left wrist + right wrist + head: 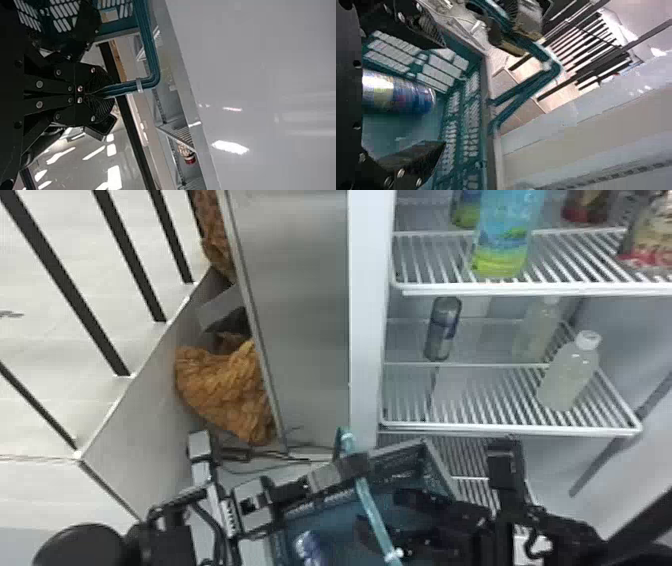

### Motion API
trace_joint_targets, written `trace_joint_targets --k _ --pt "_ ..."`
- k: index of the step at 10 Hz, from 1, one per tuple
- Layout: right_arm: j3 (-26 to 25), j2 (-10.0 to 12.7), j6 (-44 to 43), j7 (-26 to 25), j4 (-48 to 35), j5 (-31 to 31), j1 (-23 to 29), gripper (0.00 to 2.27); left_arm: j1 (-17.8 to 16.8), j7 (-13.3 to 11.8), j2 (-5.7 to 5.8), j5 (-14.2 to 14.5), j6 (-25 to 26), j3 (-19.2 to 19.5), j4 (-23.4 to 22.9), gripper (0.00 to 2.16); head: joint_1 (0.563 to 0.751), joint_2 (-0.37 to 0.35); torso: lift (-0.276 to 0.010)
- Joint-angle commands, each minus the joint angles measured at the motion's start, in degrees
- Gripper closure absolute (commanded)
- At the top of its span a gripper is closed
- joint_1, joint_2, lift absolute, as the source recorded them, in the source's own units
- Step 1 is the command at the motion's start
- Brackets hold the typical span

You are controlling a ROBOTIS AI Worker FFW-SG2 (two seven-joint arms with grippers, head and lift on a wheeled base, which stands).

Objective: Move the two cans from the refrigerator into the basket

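Note:
In the head view, my left gripper [350, 467] holds the handle [370, 505] of the teal basket [410, 462]; in the left wrist view, my left gripper [104, 93] is shut on that handle [154, 69]. My right gripper [378, 511] is over the basket's interior, spread open. One blue-and-silver can [309, 546] lies inside the basket. In the right wrist view, this can [399, 93] is on its side behind the open fingers of my right gripper [443, 94], not gripped. A dark, slim can [442, 329] stands toward the back left of the refrigerator's middle shelf [480, 402].
A cloudy bottle [570, 375] stands on the middle shelf's right side. The upper shelf [575, 242] carries a blue-green bottle [507, 235] and other items. Left of the refrigerator wall [367, 315] are a brown woven object [225, 387] and black bars [62, 280].

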Motion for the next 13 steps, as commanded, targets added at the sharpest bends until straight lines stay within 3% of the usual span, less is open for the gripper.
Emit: trace_joint_targets --k 1,7,13 --pt "-2.2 0.3 -4.1 -0.7 -1.2 0.2 0.6 0.12 0.0 0.0 0.01 0.0 0.0 0.1 0.0 1.21 0.695 0.062 -0.219" --pt "-12.0 3.6 -21.3 -8.3 -6.5 0.5 7.1 0.11 0.2 0.0 0.18 0.1 0.3 0.0 0.0 1.21 0.695 -0.057 -0.219" --pt "-15.5 4.8 -31.1 -14.8 -4.8 1.0 8.2 0.12 0.5 0.0 0.18 0.1 0.3 0.2 -0.1 1.21 0.695 -0.164 -0.219"
